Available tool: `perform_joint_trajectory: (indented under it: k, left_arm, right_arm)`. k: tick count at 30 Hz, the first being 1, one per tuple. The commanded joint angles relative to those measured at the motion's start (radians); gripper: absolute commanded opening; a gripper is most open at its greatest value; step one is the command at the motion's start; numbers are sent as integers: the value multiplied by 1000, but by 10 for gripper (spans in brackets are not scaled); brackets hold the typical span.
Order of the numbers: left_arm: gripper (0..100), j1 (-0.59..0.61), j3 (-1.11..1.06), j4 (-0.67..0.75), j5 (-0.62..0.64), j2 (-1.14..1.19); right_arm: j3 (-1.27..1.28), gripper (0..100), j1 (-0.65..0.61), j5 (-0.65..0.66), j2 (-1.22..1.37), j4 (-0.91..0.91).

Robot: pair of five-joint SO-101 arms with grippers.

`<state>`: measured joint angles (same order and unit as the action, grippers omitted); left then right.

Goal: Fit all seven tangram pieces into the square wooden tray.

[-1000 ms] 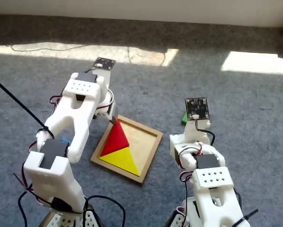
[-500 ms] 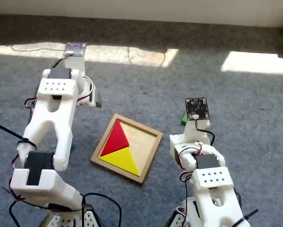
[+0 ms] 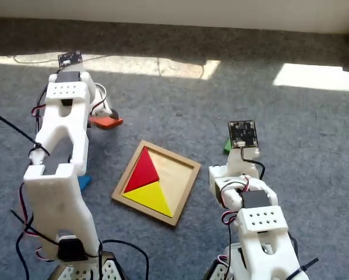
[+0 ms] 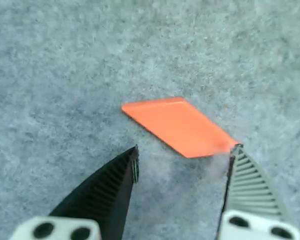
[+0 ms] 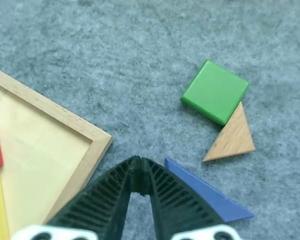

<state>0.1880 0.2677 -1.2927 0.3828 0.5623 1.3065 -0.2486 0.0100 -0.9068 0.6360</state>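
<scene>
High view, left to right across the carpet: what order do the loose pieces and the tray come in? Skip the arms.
blue piece → orange piece → wooden tray → green piece. The red and yellow triangles in the tray overlap side to side, so they are left unranked.

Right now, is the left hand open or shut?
Open. The left hand has its fingers wide apart, near the orange parallelogram piece.

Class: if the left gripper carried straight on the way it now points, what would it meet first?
Most likely the orange parallelogram piece lying flat on the carpet, just ahead of the open left gripper; how far off is unclear.
</scene>
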Motion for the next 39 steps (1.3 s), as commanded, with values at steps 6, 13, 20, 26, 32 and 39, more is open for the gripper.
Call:
perform_joint_trajectory:
  k: [6, 13, 20, 26, 32, 39]
  left_arm:
    - [271, 10, 522, -232, 23, 351]
    - [113, 5, 845, -327, 15, 550]
    - [72, 5, 1059, -439, 15, 653]
    - [115, 21, 1067, -471, 15, 587]
    - [285, 44, 990, -468, 21, 487]
    - [284, 44, 983, -394, 21, 479]
  right_arm:
    - [-13, 4, -7, -8, -31, -24]
    - [-13, 4, -7, -8, -31, -24]
    - [-13, 4, -7, -8, -31, -24]
    - [-13, 4, -7, -8, -31, -24]
    - [-13, 4, -7, -8, -31, -24]
    - [-13, 4, -7, -8, -31, -24]
